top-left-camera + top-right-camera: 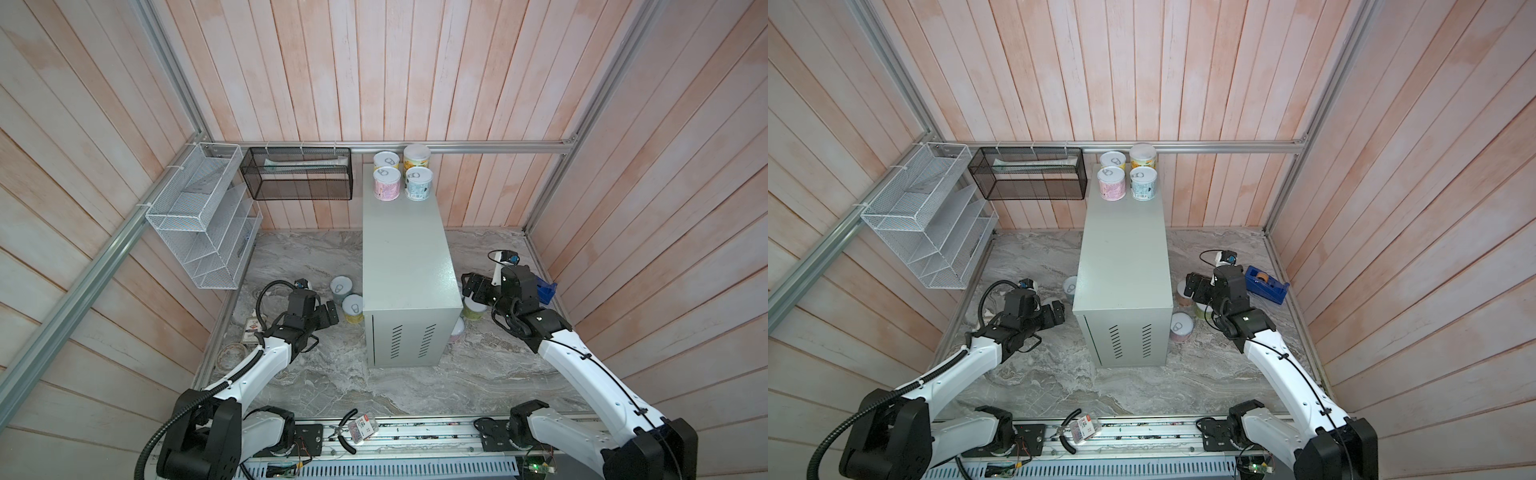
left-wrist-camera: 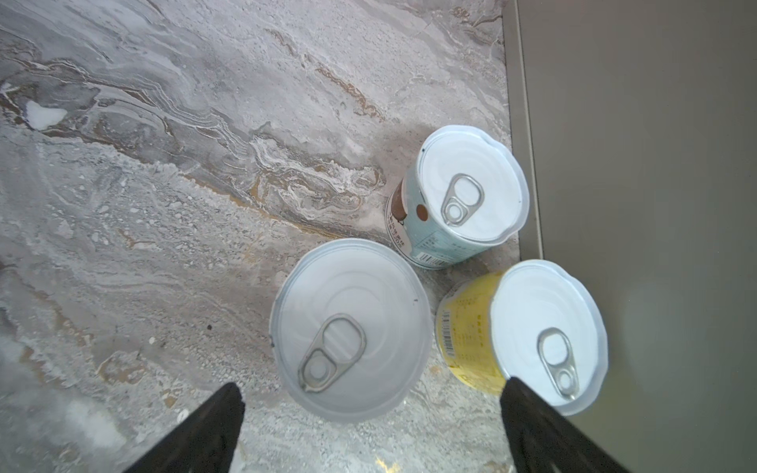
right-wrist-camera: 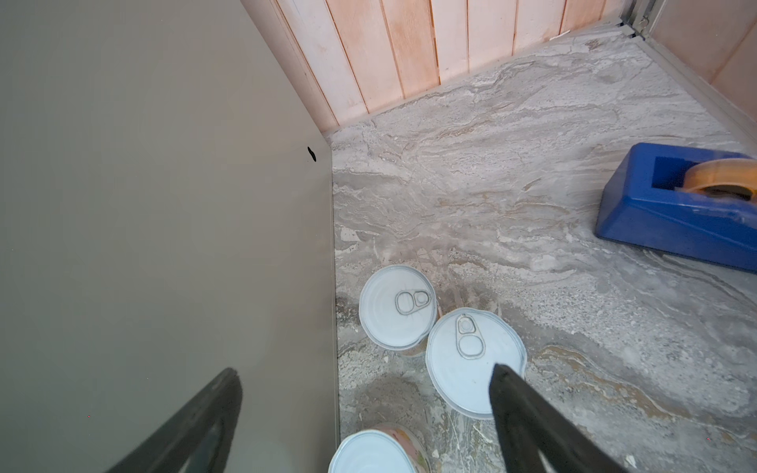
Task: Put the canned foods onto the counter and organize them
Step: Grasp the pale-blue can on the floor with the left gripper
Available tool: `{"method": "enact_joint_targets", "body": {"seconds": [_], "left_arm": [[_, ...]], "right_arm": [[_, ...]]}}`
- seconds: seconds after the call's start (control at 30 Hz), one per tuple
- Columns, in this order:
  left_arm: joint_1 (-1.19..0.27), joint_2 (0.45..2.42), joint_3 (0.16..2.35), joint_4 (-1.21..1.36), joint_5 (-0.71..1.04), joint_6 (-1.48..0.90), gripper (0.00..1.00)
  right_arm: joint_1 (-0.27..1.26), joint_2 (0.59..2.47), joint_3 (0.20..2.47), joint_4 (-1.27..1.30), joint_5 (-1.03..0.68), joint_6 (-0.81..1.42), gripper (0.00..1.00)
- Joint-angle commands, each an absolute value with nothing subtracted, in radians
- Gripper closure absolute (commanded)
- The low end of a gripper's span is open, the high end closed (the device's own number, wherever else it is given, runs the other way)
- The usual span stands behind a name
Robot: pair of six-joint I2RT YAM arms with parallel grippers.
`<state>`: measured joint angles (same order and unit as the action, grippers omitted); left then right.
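Far left, a white wire rack [image 1: 199,216] hangs on the side wall, with a black mesh basket [image 1: 299,174] next to it on the back rail. The left gripper [image 1: 328,312] hovers low over the marble surface [image 1: 332,386], its jaws spread wide and holding nothing. In the left wrist view a near tin [image 2: 348,331] stands upright right under the gap between the fingers [image 2: 205,430] (its label is hidden from that angle). Beyond it a pale-blue tin [image 2: 467,196] and a yellow tin [image 2: 532,336] stand upright close against the side of the counter [image 1: 407,257]; whether they touch it I cannot tell.

The counter, a tall grey-green cabinet with slotted vents in its front, stands in the middle. At the far end of its top four tins sit in a tight two-by-two block: a pink-labelled tin [image 1: 387,185] and a blue-labelled tin [image 1: 419,185] in front, a back tin [image 1: 386,159] with its label hidden, and a yellow-labelled tin [image 1: 417,156] behind.

Right of the counter, the right gripper [image 1: 473,286] hangs above three more tins on the marble, jaws well apart and empty. An orange tin [image 1: 1180,293], a green tin [image 1: 1200,311] and a floor pink tin [image 1: 1181,326] stand upright beside the cabinet wall. A blue tape dispenser [image 1: 1266,284] lies near the right wall
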<state>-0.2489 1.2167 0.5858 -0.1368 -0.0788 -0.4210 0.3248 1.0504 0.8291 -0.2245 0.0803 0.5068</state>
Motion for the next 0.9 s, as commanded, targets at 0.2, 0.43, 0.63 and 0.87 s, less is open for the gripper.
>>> {"method": "enact_joint_targets", "body": {"seconds": [0.2, 0.43, 0.63, 0.87], "left_arm": [[-0.250, 1.341, 0.586, 0.003, -0.092, -0.447, 0.00], [-0.251, 1.400, 0.591, 0.023, -0.154, -0.453, 0.00], [-0.250, 1.448, 0.602, 0.037, -0.174, -0.459, 0.02], [-0.251, 1.477, 0.627, 0.046, -0.190, -0.456, 0.04]], "right_arm": [[0.327, 1.017, 0.827, -0.224, 0.069, 0.510, 0.07], [0.326, 1.009, 0.808, -0.213, 0.070, 0.512, 0.07], [0.327, 1.027, 0.799, -0.191, 0.060, 0.511, 0.07], [0.326, 1.048, 0.804, -0.174, 0.050, 0.503, 0.07]]}}
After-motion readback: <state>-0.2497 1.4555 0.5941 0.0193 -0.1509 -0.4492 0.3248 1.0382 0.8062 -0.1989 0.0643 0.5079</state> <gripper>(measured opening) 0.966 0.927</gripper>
